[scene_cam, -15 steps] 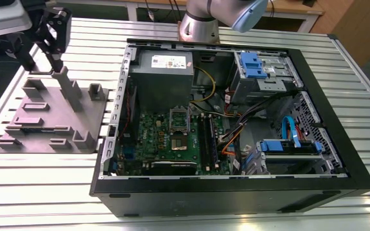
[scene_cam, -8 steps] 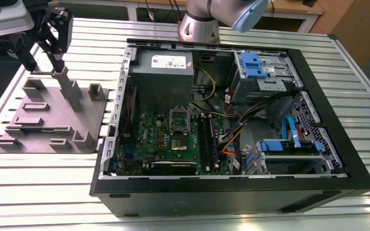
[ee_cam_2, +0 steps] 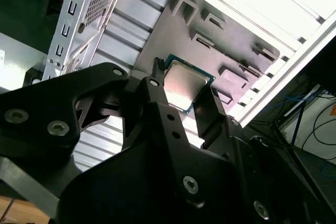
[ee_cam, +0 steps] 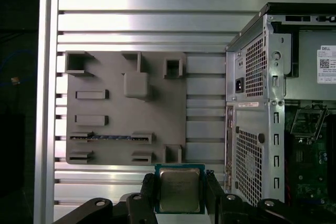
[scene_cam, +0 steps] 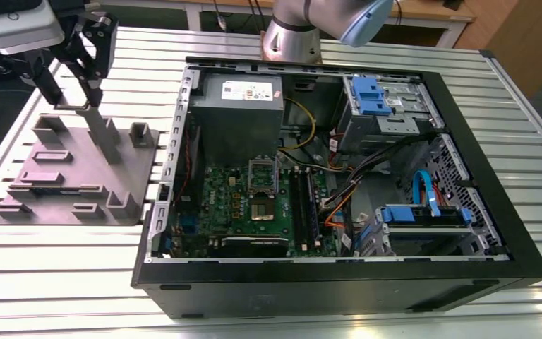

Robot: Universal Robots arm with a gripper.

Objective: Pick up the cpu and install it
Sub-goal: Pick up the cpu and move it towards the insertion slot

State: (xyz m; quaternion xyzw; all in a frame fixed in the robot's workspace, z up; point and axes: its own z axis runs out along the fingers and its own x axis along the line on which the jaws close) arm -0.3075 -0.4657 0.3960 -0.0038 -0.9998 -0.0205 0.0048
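Note:
The cpu (ee_cam: 179, 188) (ee_cam_2: 185, 85), a flat square chip with a shiny metal top, is clamped between my gripper's (ee_cam: 180, 195) (ee_cam_2: 184, 94) two black fingers in both wrist views. In the exterior view my gripper (scene_cam: 88, 99) hangs at the exterior view's left, just above the grey holder plate (scene_cam: 73, 176) (ee_cam: 126, 108), well apart from the computer case (scene_cam: 327, 176). Inside the case, on the green board, the socket (scene_cam: 263, 191) (ee_cam: 307, 121) lies with its silver frame hinged up.
The grey holder plate carries several raised blocks and slots, one tall post (scene_cam: 106, 138) right under the gripper. The case's metal wall (ee_cam: 257, 114) stands between the plate and the board. Cables (scene_cam: 346, 191), a power-supply box (scene_cam: 238, 95) and blue drive brackets crowd the case. The slatted aluminium table (scene_cam: 64, 268) lies around.

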